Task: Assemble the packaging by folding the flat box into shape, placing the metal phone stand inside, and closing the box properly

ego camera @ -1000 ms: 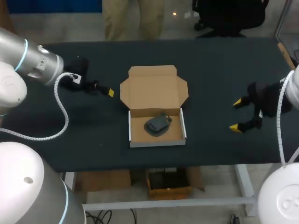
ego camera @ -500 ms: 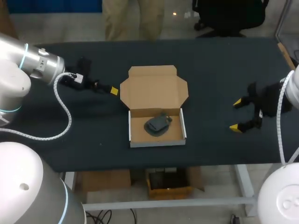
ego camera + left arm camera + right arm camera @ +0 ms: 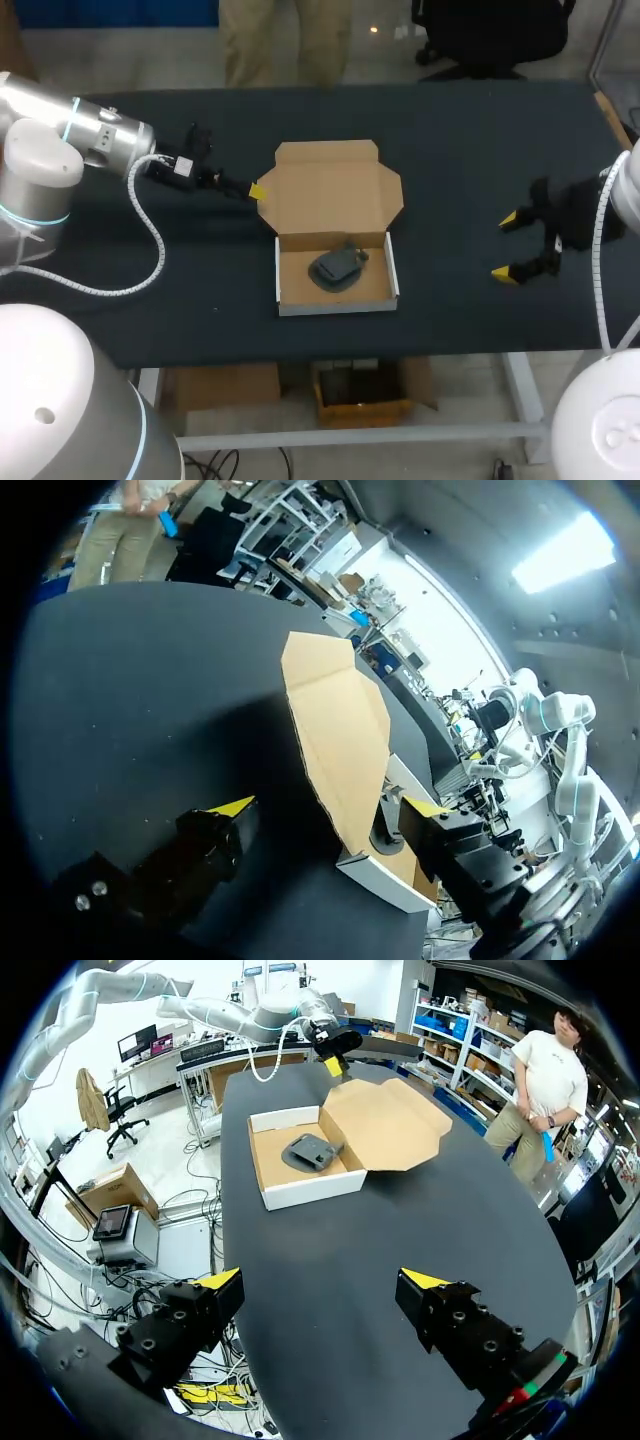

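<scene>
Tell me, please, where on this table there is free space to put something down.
The widest bare patch of table lies between the box and the right gripper. Another lies left of the box, toward the front edge. It is crowded at the left edge of the open lid, where the left gripper hovers.

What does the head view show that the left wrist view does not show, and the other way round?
Only the head view: the whole stand inside the box. Only the left wrist view: both tips of the left gripper, apart, near the side edge of the lid. Both views: the lid and the table.
</scene>
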`<action>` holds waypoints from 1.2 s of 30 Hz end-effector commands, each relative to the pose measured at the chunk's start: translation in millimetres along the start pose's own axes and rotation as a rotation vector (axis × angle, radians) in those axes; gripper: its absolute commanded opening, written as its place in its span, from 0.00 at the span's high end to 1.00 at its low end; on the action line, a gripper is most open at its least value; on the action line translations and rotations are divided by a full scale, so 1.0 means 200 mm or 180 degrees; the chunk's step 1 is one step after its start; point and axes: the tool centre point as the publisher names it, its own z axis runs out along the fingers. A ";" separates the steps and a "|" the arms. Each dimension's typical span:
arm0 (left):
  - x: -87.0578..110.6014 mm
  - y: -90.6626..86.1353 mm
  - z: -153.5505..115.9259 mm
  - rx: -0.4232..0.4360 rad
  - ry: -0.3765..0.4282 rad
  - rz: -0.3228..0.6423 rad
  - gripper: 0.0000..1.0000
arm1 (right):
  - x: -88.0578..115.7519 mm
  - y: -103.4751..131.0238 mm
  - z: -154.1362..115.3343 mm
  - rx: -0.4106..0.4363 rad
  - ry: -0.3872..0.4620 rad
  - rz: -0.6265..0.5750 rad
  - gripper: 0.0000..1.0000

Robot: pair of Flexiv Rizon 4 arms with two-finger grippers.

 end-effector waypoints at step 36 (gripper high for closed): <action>0.08 -0.06 0.23 -0.0164 0.0757 0.0291 0.78 | 0.00 0.00 -0.01 -0.0014 0.0002 -0.0003 0.00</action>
